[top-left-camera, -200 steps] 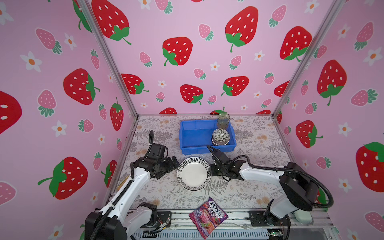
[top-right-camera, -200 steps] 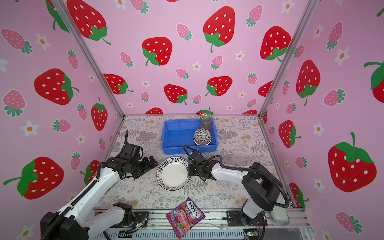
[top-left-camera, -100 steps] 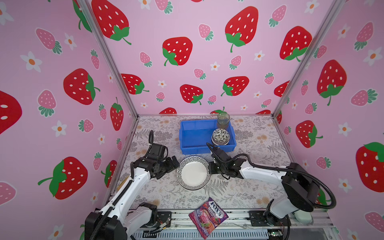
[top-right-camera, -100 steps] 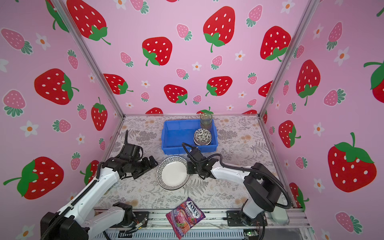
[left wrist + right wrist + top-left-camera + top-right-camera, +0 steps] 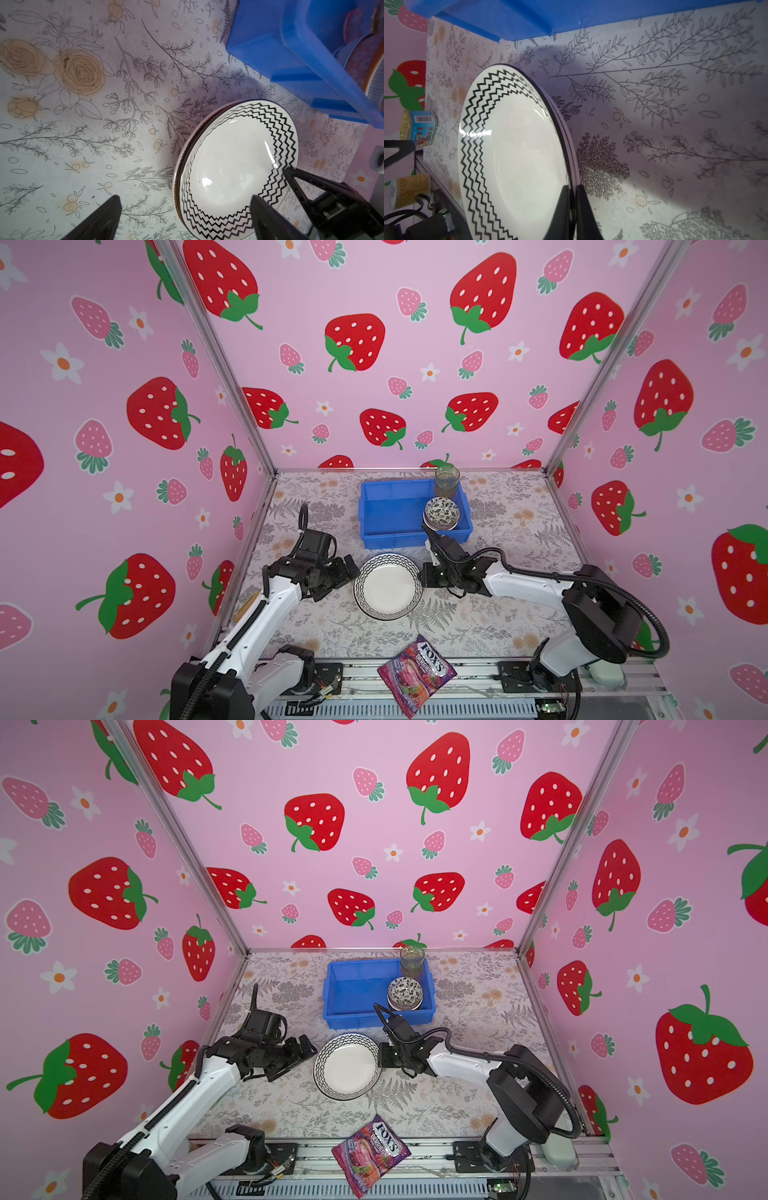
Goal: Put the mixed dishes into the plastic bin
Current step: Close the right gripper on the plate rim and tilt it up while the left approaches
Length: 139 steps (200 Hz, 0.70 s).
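We are looking at the zigzag plate (image 5: 387,592) sitting on the counter (image 5: 490,626) just in front of the blue bin (image 5: 392,540), not in it yet. The right gripper (image 5: 572,199) is pinching the plate's right rim, jaws closed on the edge, 1 finger over the white face and 1 outside. The left gripper (image 5: 185,198) is hanging just beside the plate's left edge, jaws spread wide, holding nothing. In the left wrist view a 2nd rim is showing under the plate; we cannot tell what it is. Inside the bin a patterned bowl (image 5: 441,509) is sitting on other bowls at the near right, and a greenish glass (image 5: 446,482) is standing at the far right corner. A purple candy bag (image 5: 417,672) is lying at the counter's front edge, well apart from the plate.
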Tool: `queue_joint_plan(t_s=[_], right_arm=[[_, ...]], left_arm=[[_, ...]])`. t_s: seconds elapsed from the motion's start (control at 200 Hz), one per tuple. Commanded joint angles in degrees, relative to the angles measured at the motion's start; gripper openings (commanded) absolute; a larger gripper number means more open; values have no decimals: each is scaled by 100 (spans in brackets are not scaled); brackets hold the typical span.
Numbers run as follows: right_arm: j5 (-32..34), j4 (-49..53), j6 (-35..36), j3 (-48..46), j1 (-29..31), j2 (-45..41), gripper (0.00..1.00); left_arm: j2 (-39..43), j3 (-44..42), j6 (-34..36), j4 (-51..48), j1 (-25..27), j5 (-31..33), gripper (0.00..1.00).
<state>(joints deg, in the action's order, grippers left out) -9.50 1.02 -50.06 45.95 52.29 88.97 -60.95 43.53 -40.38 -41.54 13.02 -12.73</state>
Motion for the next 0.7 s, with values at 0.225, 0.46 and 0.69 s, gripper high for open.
queue_joint_plan(t_s=[0.225, 0.46, 0.69], right_arm=[[-765, -835, -418, -293, -224, -492, 0], [-1043, -1171, -582, -443, -330, -541, 0], [-1139, -1209, -595, -438, -391, -648, 0]], left_arm=[[-75, -206, -49, 216, -32, -236, 99], [-93, -319, -75, 389, -25, -435, 99], [-211, -372, -14, 579, -21, -712, 95]])
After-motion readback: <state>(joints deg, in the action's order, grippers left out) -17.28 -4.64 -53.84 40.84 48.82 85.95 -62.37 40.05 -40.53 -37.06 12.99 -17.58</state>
